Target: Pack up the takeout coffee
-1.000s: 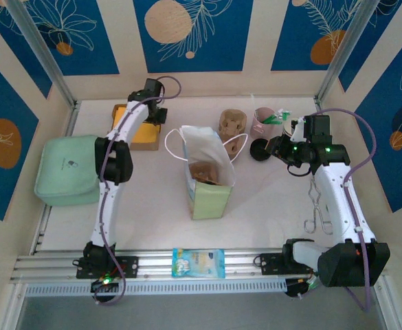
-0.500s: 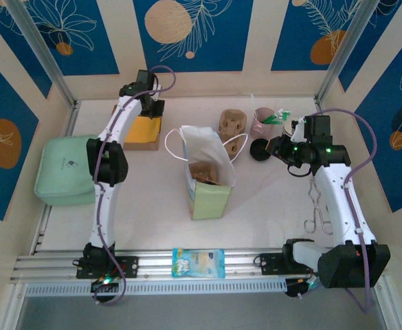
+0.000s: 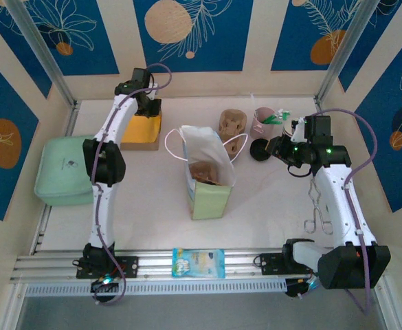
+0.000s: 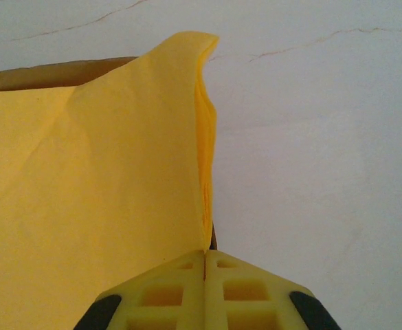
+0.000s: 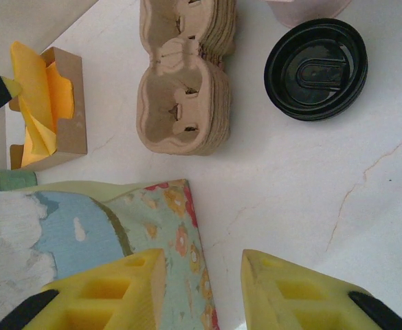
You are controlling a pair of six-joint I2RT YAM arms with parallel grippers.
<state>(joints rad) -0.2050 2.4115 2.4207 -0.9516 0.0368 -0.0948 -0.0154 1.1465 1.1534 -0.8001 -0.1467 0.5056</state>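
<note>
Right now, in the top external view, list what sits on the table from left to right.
Green case → box of yellow napkins → paper bag → pink cup → tongs

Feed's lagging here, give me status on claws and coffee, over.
Left claw shut on napkin. Right claw open, by bag. Coffee on table, not held. Carrier stack beside it, apart.

White table (image 3: 152,199) carries paper bag (image 3: 207,185), tongs (image 3: 316,206), green pouch (image 3: 67,170).
</note>
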